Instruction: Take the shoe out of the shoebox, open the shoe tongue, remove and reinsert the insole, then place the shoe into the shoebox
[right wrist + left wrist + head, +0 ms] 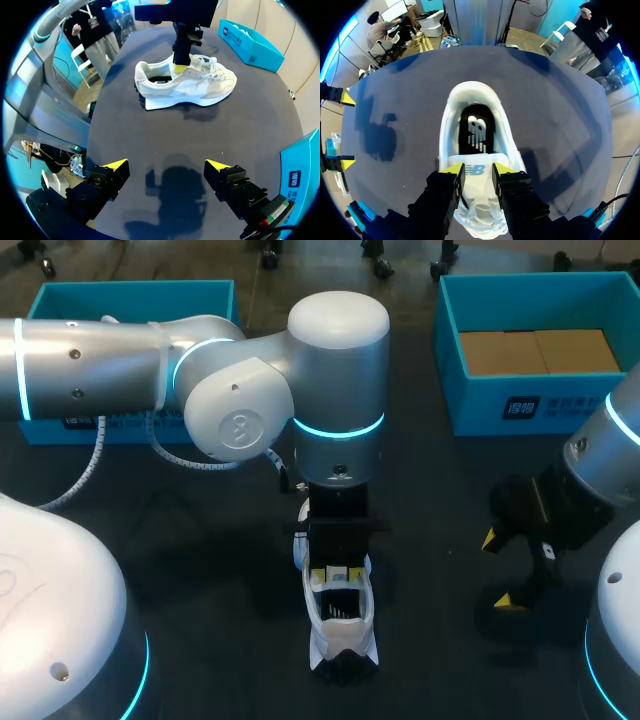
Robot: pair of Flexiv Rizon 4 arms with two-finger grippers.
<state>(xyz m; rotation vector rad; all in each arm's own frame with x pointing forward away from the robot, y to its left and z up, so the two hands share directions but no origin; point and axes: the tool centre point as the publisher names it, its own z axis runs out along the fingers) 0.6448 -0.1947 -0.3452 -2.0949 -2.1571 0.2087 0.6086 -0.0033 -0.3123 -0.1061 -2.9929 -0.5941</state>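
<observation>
A white sneaker (341, 628) lies on the dark table, heel toward the front edge. My left gripper (338, 574) comes straight down on it, and its yellow tips are shut on the shoe tongue (478, 170) from both sides. Ahead of those fingers the shoe's mouth gapes, with the insole (476, 135) lying inside. In the right wrist view the sneaker (185, 85) is side-on and the left gripper (181, 62) pinches its tongue. My right gripper (498, 570) hovers to the shoe's right, open (167, 165), over bare table.
One teal shoebox (520, 400) with brown cardboard inside stands at the back right. A second teal box (130, 300) sits at the back left, partly hidden behind my left arm. Dark tabletop (200, 570) lies on both sides of the shoe.
</observation>
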